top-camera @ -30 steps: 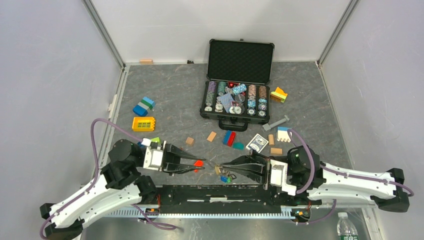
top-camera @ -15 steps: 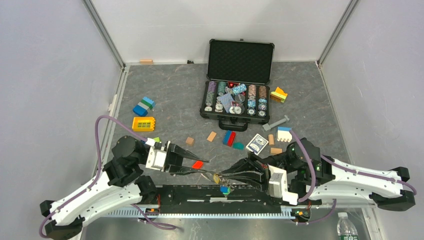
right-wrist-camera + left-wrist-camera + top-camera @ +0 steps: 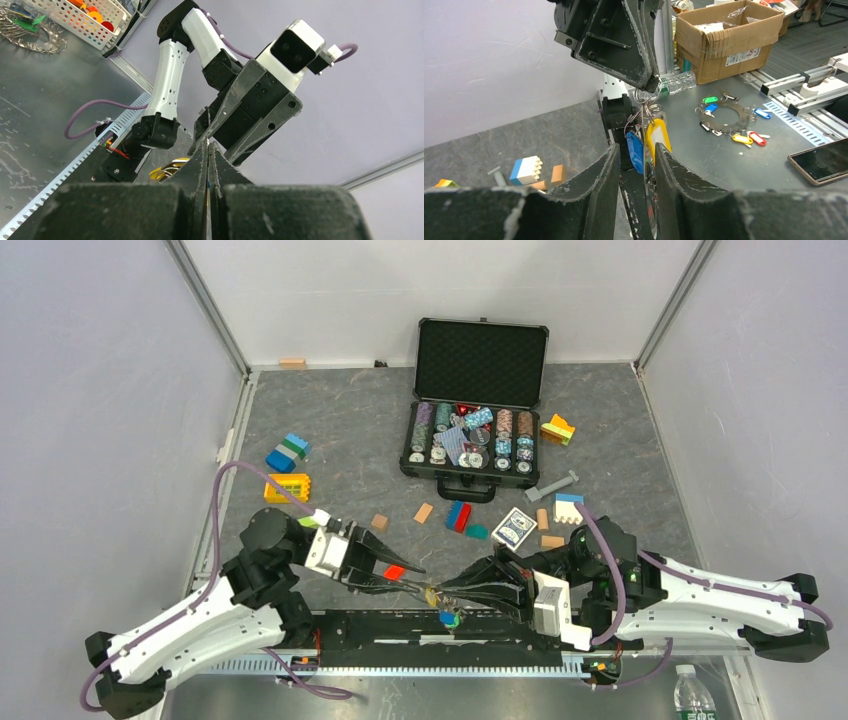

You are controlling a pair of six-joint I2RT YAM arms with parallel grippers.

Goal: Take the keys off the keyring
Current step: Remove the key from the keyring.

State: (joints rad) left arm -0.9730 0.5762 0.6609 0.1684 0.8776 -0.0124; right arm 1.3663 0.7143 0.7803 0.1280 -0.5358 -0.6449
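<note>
My right gripper [image 3: 441, 592] is shut on the keyring [image 3: 644, 96], a thin wire ring pinched at its tips [image 3: 647, 86]. The keys [image 3: 447, 615] dangle from the ring above the near rail. A yellow-covered key [image 3: 658, 139] and a blue one [image 3: 635, 151] hang in the gap of my left gripper [image 3: 636, 150]. Its jaws stand apart on either side of them, the yellow cover close to the right finger [image 3: 669, 167]. Seen from above, the left gripper [image 3: 421, 579] meets the right one tip to tip. The right wrist view shows ring coils and the yellow cover [image 3: 165, 172] beside the shut right gripper [image 3: 208, 146].
A small red piece [image 3: 396, 571] lies on the mat under the left gripper. An open case of poker chips [image 3: 470, 440] stands at the back. A card box [image 3: 516, 527] and coloured blocks [image 3: 460, 516] are scattered mid-mat, and a yellow block [image 3: 287, 487] lies left. A black rail [image 3: 420, 632] runs along the near edge.
The right gripper still holds the bunch of keys. The left arm has moved only slightly, its fingers still beside the hanging keys, and its jaws have widened a little.
</note>
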